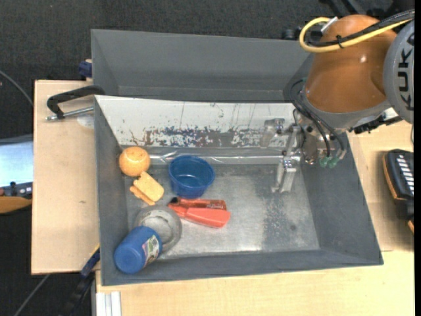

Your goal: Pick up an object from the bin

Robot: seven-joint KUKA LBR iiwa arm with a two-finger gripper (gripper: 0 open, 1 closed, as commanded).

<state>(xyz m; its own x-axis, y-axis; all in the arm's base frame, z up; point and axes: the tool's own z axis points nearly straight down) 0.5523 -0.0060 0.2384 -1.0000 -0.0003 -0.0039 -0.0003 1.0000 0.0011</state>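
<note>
My gripper (285, 180) hangs over bare bin floor in the right half of the bin, near the back wall, and touches no loose thing. The nearest thing is a round blue bowl (191, 175), standing upright well to the gripper's left. In front of the bowl a flat red-orange tool (200, 213) with a dark tip lies on the floor.
More things lie at the left of the bin. An orange ball (134, 161) rests by the back left, with a yellow waffle-like piece (147, 189) beside it. A clear round lid (162, 224) and a blue cylinder (136, 250) lie at the front left corner.
</note>
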